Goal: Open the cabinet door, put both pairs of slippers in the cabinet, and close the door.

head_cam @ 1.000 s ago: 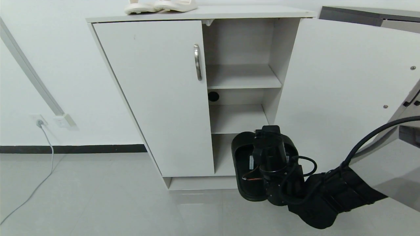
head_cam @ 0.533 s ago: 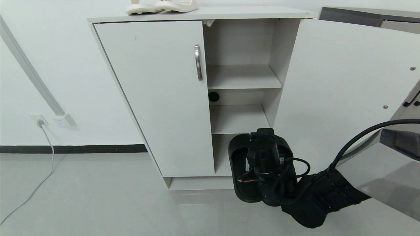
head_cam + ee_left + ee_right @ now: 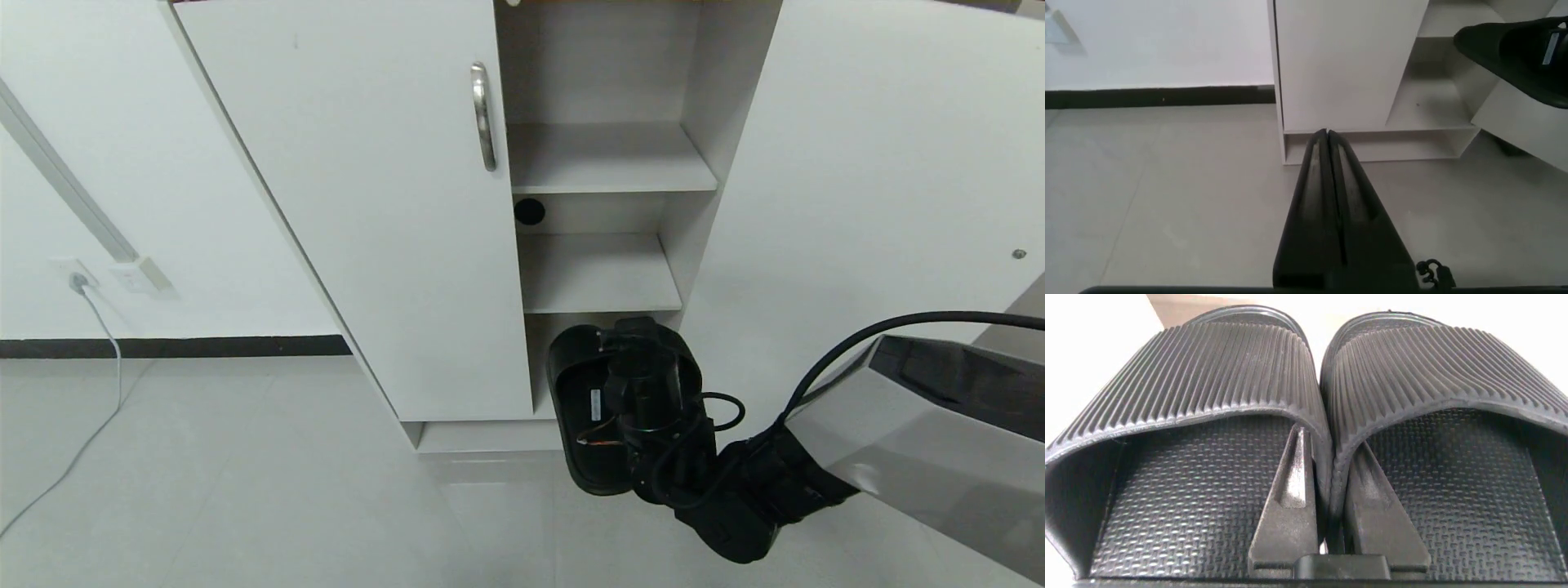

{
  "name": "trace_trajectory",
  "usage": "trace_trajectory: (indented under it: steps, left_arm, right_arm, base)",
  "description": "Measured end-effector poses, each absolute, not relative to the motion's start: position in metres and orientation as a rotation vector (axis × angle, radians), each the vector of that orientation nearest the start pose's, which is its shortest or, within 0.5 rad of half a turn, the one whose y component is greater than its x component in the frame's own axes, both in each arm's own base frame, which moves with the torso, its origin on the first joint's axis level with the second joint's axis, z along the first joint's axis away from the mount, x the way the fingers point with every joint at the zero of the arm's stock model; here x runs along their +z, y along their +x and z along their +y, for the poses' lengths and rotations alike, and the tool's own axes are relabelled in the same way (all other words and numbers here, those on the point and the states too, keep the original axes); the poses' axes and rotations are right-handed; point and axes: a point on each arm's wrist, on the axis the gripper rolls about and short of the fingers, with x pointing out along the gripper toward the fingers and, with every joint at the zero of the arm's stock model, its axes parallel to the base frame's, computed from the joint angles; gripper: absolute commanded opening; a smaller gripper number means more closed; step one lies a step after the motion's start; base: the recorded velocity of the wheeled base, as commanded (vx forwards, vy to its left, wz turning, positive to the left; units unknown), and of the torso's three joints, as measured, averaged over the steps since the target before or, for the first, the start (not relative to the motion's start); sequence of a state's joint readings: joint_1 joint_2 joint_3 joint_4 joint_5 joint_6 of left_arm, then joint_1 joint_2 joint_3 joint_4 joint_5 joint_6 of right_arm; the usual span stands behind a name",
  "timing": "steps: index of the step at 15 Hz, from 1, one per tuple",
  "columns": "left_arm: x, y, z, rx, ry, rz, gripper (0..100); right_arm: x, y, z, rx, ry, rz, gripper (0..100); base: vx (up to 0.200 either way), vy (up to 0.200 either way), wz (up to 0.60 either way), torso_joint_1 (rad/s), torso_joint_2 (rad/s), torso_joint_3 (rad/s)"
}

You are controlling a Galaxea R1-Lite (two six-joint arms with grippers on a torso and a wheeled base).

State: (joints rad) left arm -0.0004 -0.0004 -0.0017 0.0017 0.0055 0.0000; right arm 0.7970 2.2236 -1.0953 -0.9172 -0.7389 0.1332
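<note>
**Asker:** Where is the black pair right now?

**Me:** It hangs from my right claw [image 3: 1331, 453], off the floor [image 3: 245, 490], in front of the bottom compartment [image 3: 540, 347] of the cabinet [image 3: 722, 98]. The black slippers [image 3: 581, 392] point their toes at that opening, and their heels reach out past the cabinet's lower front edge, toward me. I cannot tell whether the toes have crossed that edge.

**Asker:** How are you holding them?

**Me:** One finger [image 3: 1290, 498] sits inside each slipper, under its ribbed strap. The two fingers pinch the slippers' neighbouring side walls between them. The pair lies side by side, insoles facing up.

**Asker:** And the doors?

**Me:** The left-hand door [image 3: 367, 204], the one with the metal handle [image 3: 483, 118], is closed. The right-hand door [image 3: 857, 163] is swung wide open, and my right arm reaches in just beside it. In the open half I see an upper shelf [image 3: 608, 159] and a middle shelf [image 3: 600, 273], with a round hole [image 3: 529, 211] in the back panel between them.

**Asker:** Your other claw?

**Me:** My left claw [image 3: 1327, 139] is pressed together, finger against finger. It hangs low above the floor, well apart from the slippers, pointing at the cabinet's base on the closed door's side.
</note>
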Motion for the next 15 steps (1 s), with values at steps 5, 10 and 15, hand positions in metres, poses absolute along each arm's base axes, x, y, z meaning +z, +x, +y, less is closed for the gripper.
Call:
trace_trajectory:
  steps: [5, 10, 15]
  left_arm:
    - [0.076, -0.023, 0.0, 0.006, 0.0, -0.001, 0]
    - [0.075, -0.023, 0.0, 0.007, 0.0, 0.001, 0]
    - [0.075, -0.023, 0.0, 0.007, 0.0, 0.001, 0]
  right_arm:
    - [0.094, 0.306, 0.291, 0.047, -0.009, 0.149, 0]
    - [0.116, 0.294, 0.295, 0.07, 0.011, 0.044, 0]
    - [0.136, 0.286, 0.288, 0.065, -0.004, -0.165, 0]
  base:
    - [0.0, 0.0, 0.0, 0.004, 0.0, -0.197]
    - [0.0, 0.0, 0.0, 0.004, 0.0, -0.139]
    - [0.0, 0.0, 0.0, 0.0, 0.0, 0.0]
